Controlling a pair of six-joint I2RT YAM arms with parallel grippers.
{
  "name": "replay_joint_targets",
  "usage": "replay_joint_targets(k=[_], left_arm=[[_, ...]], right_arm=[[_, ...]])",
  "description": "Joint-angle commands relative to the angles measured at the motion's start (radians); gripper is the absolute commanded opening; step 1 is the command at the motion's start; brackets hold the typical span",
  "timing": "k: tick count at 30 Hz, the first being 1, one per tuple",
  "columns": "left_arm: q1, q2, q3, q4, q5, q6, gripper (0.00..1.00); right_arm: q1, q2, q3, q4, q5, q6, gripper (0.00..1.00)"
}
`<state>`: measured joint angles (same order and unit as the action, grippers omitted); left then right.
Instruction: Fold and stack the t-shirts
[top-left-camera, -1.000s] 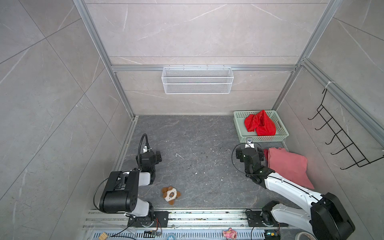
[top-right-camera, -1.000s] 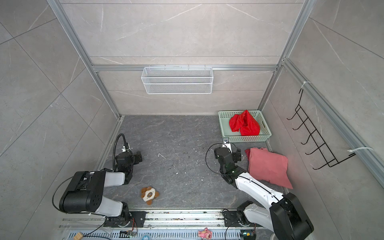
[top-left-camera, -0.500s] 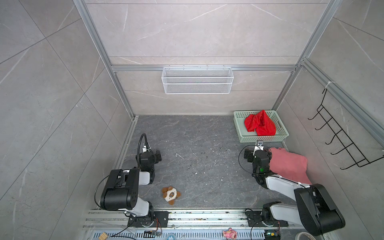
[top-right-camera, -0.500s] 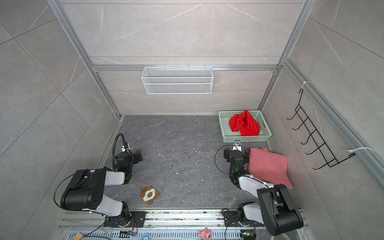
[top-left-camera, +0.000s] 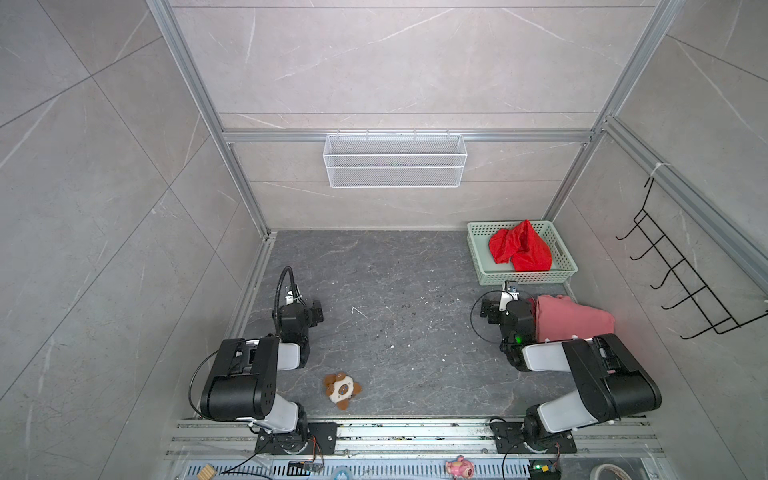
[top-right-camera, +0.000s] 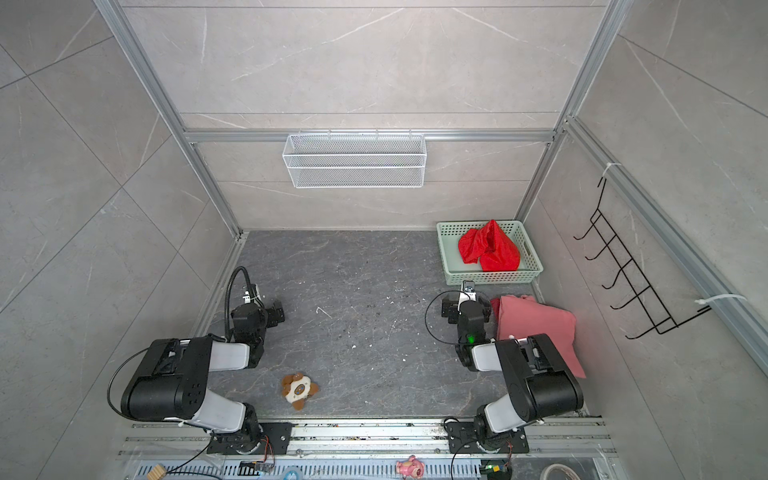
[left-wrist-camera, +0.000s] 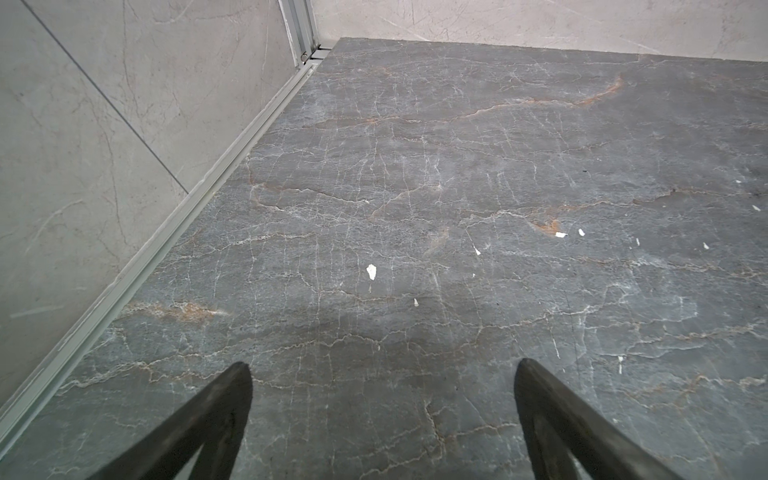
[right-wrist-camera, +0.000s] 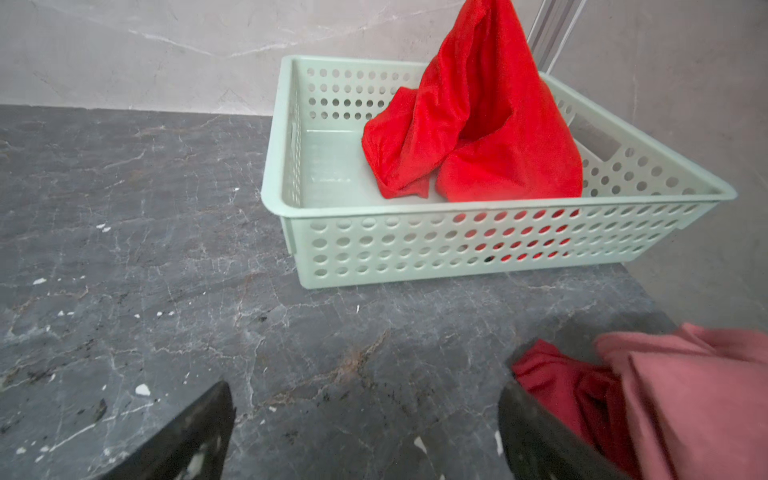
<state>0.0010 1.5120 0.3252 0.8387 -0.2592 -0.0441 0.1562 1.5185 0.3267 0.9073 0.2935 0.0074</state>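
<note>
Right wrist view, unlike left wrist's, shows a dark crimson cloth t-shirt (right-wrist-camera: 557, 386) under a salmon-pink cloth t-shirt (right-wrist-camera: 702, 399); left gripper (left-wrist-camera: 383, 365) and right gripper (right-wrist-camera: 365, 386) gape wide.

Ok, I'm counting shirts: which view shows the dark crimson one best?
The right wrist view: the dark crimson t-shirt pokes out from under the salmon-pink t-shirt. Both top views show a thin sliver at most; the left wrist view misses it.

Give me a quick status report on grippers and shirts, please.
Left gripper open, empty. Right gripper open, empty, beside salmon-pink cloth shirt. Scarlet cloth shirt crumpled in mint perforated plastic basket. No obstruction seen.
</note>
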Motion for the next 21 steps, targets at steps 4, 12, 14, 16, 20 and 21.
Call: replay_joint_targets(k=[4,12,14,16,20,21], left_arm=[[0.013,0.0,0.023,0.046,0.007,0.002,1.0],[0.014,-0.003,0.021,0.045,0.008,0.001,1.0],[0.014,-0.005,0.019,0.049,0.007,0.001,1.0],[0.014,-0.006,0.016,0.051,0.005,0.003,1.0],[0.014,-0.006,0.017,0.051,0.006,0.002,1.0],[0.014,-0.006,0.017,0.051,0.005,0.004,1.0]], right_arm=[[-0.027,-0.003,0.026,-0.024,-0.064,0.028,1.0],[-0.035,-0.002,0.018,-0.004,-0.071,0.025,0.99],[-0.035,-0.004,0.017,-0.002,-0.071,0.024,1.0],[-0.035,-0.005,0.017,-0.002,-0.071,0.024,0.99],[-0.035,-0.004,0.017,-0.002,-0.071,0.024,1.0],[-0.035,-0.004,0.017,-0.002,-0.07,0.022,0.99]])
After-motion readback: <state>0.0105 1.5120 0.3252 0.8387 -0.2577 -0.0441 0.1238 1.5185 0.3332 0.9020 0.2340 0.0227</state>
